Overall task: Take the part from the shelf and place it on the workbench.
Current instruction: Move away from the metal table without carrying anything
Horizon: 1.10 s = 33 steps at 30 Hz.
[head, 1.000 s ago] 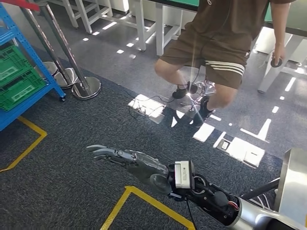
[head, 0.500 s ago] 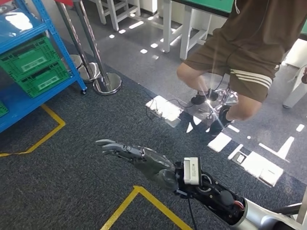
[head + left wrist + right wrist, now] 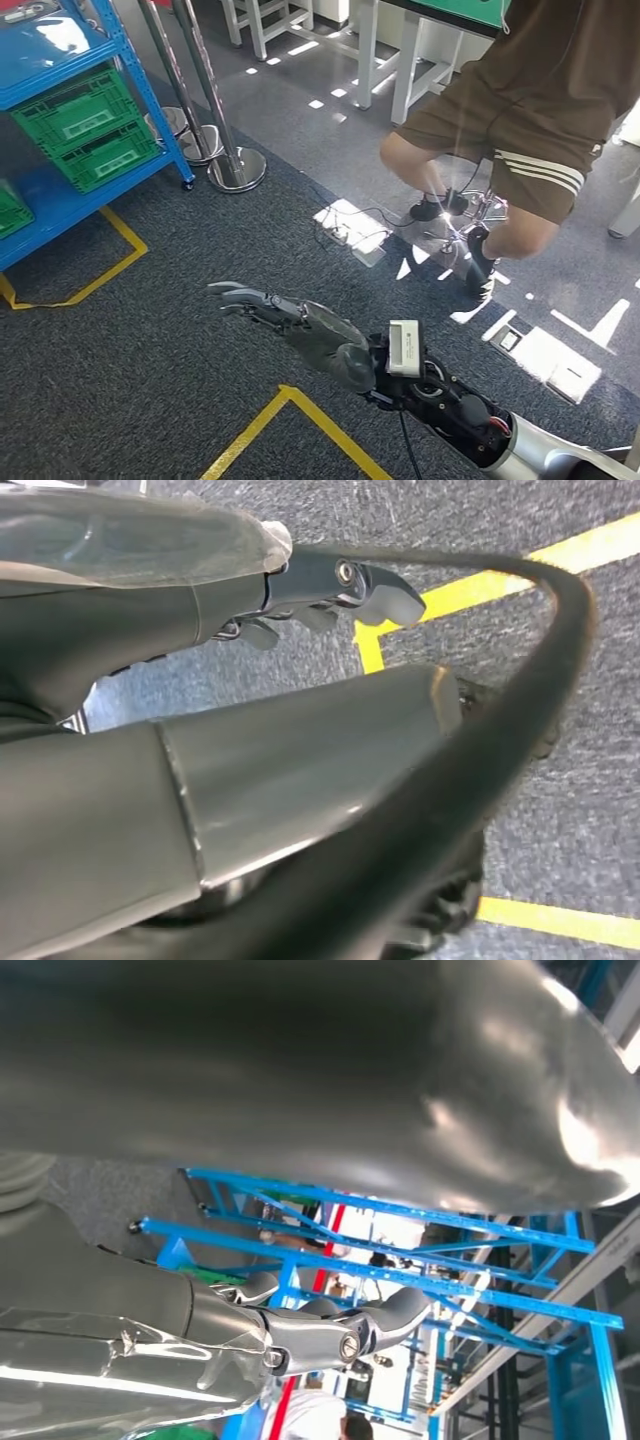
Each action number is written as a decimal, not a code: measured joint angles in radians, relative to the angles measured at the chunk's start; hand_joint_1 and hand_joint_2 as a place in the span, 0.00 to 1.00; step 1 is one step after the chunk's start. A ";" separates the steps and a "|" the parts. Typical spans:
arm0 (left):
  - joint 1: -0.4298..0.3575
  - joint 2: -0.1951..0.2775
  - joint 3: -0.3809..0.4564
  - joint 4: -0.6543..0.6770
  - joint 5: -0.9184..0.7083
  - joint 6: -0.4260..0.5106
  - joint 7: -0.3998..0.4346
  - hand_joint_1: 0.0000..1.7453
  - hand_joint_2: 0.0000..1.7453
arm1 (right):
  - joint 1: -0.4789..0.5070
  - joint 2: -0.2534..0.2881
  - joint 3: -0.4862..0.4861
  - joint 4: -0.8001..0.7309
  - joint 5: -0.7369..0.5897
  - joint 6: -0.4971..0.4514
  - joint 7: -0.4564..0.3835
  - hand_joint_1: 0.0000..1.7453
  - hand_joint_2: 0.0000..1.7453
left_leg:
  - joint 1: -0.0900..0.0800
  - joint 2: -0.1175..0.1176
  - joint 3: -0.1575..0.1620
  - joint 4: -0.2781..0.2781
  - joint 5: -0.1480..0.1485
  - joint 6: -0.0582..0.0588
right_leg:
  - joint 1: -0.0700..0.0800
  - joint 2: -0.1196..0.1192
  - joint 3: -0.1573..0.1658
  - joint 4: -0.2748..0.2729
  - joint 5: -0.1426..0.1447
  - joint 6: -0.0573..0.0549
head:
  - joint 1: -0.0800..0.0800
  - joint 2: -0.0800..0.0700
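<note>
A: What am I looking at on the left?

B: The blue shelf (image 3: 113,45), with green crates (image 3: 83,125) sitting in it. I can't pick out the part from here.

A: And in the middle?

B: I'm holding the right hand (image 3: 290,320) out flat over the carpet, fingers apart and holding nothing. I think that keeps it ready to reach.

A: The left hand (image 3: 332,585)?

B: It's hanging by the floor, holding nothing, fingers looking loose.

A: On the right?

B: A person (image 3: 513,110) is sitting there.

Silver arm (image 3: 543,455), dark grey hand (image 3: 302,325), black cables.
</note>
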 joint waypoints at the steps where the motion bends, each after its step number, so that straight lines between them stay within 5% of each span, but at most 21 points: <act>1: -0.001 0.001 0.000 0.000 0.000 0.001 0.002 0.00 0.00 | 0.005 0.000 -0.004 0.000 -0.001 0.000 -0.002 0.00 0.00 | -0.003 -0.001 0.001 -0.007 -0.001 0.004 | -0.001 -0.007 0.001 -0.003 -0.001 0.003 | 0.000 0.000; 4: 0.003 0.000 0.000 0.000 0.001 0.003 0.009 0.00 0.00 | 0.016 -0.001 -0.016 -0.002 -0.003 0.000 -0.008 0.00 0.00 | 0.004 -0.019 0.025 -0.045 0.014 0.002 | -0.003 0.001 0.002 0.007 -0.014 0.015 | 0.001 0.000; 8: 0.001 -0.009 0.000 0.000 0.008 0.008 0.015 0.00 0.00 | 0.034 -0.002 -0.036 -0.001 -0.005 0.004 -0.016 0.00 0.00 | 0.017 -0.043 0.043 -0.068 0.021 0.001 | -0.009 0.044 -0.102 0.227 -0.117 0.035 | 0.006 0.000; 9: 0.001 -0.011 0.000 0.000 0.010 0.011 0.016 0.00 0.00 | 0.039 -0.003 -0.041 0.000 -0.005 0.005 -0.016 0.00 0.00 | 0.019 -0.051 0.044 -0.067 0.020 -0.001 | -0.011 0.045 -0.120 0.259 -0.121 0.040 | 0.007 0.000; 11: 0.001 -0.018 0.000 0.000 0.017 0.018 0.017 0.00 0.00 | 0.043 -0.005 -0.053 0.004 -0.005 -0.006 -0.012 0.00 0.00 | 0.026 -0.068 0.045 -0.060 0.014 -0.009 | -0.019 0.047 -0.102 0.209 -0.070 0.051 | 0.009 0.000; 13: 0.002 -0.022 0.000 0.000 0.026 0.025 0.017 0.00 0.00 | 0.044 -0.012 -0.072 0.012 -0.002 -0.044 0.002 0.00 0.00 | 0.030 -0.085 0.041 -0.039 0.003 -0.024 | -0.031 0.071 -0.043 0.077 -0.005 0.063 | 0.012 0.000; 16: 0.001 -0.023 0.002 0.000 0.039 0.028 0.017 0.00 0.00 | 0.066 -0.031 -0.120 0.039 0.023 -0.143 0.032 0.00 0.00 | 0.030 -0.110 0.020 -0.013 -0.002 -0.043 | -0.035 0.098 -0.009 0.005 0.005 0.049 | 0.013 0.000; 19: 0.009 -0.024 0.002 0.000 0.043 0.028 0.018 0.00 0.00 | 0.094 -0.055 -0.176 0.079 0.054 -0.198 0.046 0.00 0.00 | 0.032 -0.102 0.003 0.006 -0.009 -0.056 | -0.034 0.077 -0.007 0.004 0.010 0.028 | 0.007 0.000; 23: 0.010 -0.026 0.003 0.000 0.044 0.027 0.018 0.00 0.00 | 0.115 -0.072 -0.230 0.113 0.066 -0.203 0.046 0.00 0.00 | 0.036 -0.045 -0.113 0.230 -0.106 -0.071 | -0.032 0.050 -0.008 0.003 0.009 0.015 | -0.002 0.000; 25: 0.009 -0.029 0.003 0.000 0.044 0.026 0.018 0.00 0.00 | 0.124 -0.075 -0.244 0.126 0.070 -0.203 0.047 0.00 0.00 | 0.037 -0.042 -0.145 0.280 -0.105 -0.067 | -0.029 0.035 -0.006 0.003 0.007 0.012 | -0.003 0.000; 29: 0.006 -0.026 0.003 0.000 0.046 0.026 0.018 0.00 0.00 | 0.126 -0.076 -0.266 0.141 0.073 -0.206 0.049 0.00 0.00 | 0.020 -0.008 -0.031 0.041 0.007 -0.029 | -0.022 0.014 0.003 -0.001 0.000 0.013 | -0.002 0.000; 31: 0.002 -0.022 0.003 0.000 0.046 0.026 0.018 0.00 0.00 | 0.128 -0.079 -0.275 0.149 0.085 -0.228 0.069 0.00 0.00 | 0.008 0.005 -0.008 -0.009 0.012 -0.017 | -0.023 0.004 0.005 -0.005 -0.002 0.020 | -0.002 0.000; 33: 0.002 -0.021 0.003 0.000 0.045 0.025 0.021 0.00 0.00 | 0.134 -0.084 -0.287 0.163 0.109 -0.278 0.107 0.00 0.00 | 0.008 -0.008 0.000 -0.025 0.016 -0.013 | -0.024 -0.006 0.012 -0.013 -0.005 0.030 | -0.002 0.000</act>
